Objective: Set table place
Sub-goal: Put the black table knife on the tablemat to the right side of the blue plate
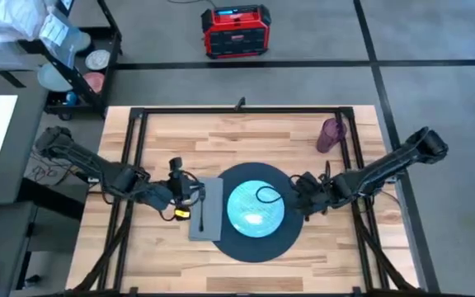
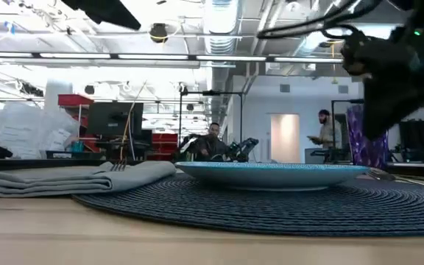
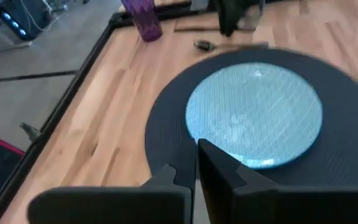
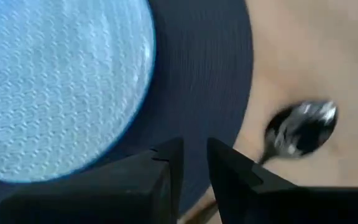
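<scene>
Blue plate [image 1: 255,207] sits in middle of dark mat [image 1: 255,242] on table [image 1: 246,136]. Napkin [image 1: 206,210] touches mat's left edge. Left gripper [image 1: 190,198] over napkin, fingers almost closed, holding nothing. Right gripper [image 1: 297,198] at mat's right edge, fingers almost closed, empty. Spoon [image 4: 300,129] just right of mat. Purple cup [image 1: 331,134] far behind mat.

left gripper [image 1: 181,200]: nearly closed, low | right gripper [image 1: 301,196]: nearly closed, low

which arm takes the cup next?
Right, probably. The purple cup stands at the table's far right, on the right gripper's side; the left gripper is over the napkin, across the plate.
</scene>
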Robot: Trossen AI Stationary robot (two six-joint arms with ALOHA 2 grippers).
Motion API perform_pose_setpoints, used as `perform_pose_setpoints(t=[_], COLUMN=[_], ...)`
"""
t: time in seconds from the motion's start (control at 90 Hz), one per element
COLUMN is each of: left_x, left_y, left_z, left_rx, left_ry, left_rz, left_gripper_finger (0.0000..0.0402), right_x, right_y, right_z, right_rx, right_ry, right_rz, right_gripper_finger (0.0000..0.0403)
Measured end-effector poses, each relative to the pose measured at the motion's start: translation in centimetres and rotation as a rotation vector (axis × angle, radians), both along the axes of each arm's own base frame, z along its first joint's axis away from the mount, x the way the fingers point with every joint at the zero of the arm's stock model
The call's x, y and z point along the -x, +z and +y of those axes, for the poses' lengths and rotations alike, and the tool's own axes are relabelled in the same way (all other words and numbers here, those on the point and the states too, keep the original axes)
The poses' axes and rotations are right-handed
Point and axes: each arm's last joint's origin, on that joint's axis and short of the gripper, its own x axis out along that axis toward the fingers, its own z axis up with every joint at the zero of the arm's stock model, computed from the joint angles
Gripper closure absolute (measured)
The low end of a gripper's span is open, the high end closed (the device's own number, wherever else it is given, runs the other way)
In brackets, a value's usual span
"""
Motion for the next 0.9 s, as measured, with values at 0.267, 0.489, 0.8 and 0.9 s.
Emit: perform_pose_setpoints(t=[0.267, 0.489, 0.8, 0.9], left_x=[-0.1, -0.1, -0.1, -0.1], left_y=[-0.1, -0.1, 0.0, 0.0], left_z=[0.0, 0.0, 0.0, 0.0], left_rx=[-0.022, -0.017, -0.006, -0.006], left_ry=[-0.007, -0.005, -0.002, -0.002], left_rz=[0.01, 0.009, 0.002, 0.002], left_gripper_finger=[0.0401, 0.0401, 0.0401, 0.0401], right_x=[1.0, 1.4, 2.5, 1.8], right_y=[-0.5, -0.6, -3.8, -3.6], right_z=[-0.3, 0.0, -0.7, -0.3], right_rx=[0.004, -0.02, -0.098, -0.127], right_ry=[-0.106, -0.155, -0.214, -0.177], right_rz=[0.088, 0.1, 0.069, -0.009], right_gripper_finger=[0.0343, 0.0343, 0.0343, 0.0343])
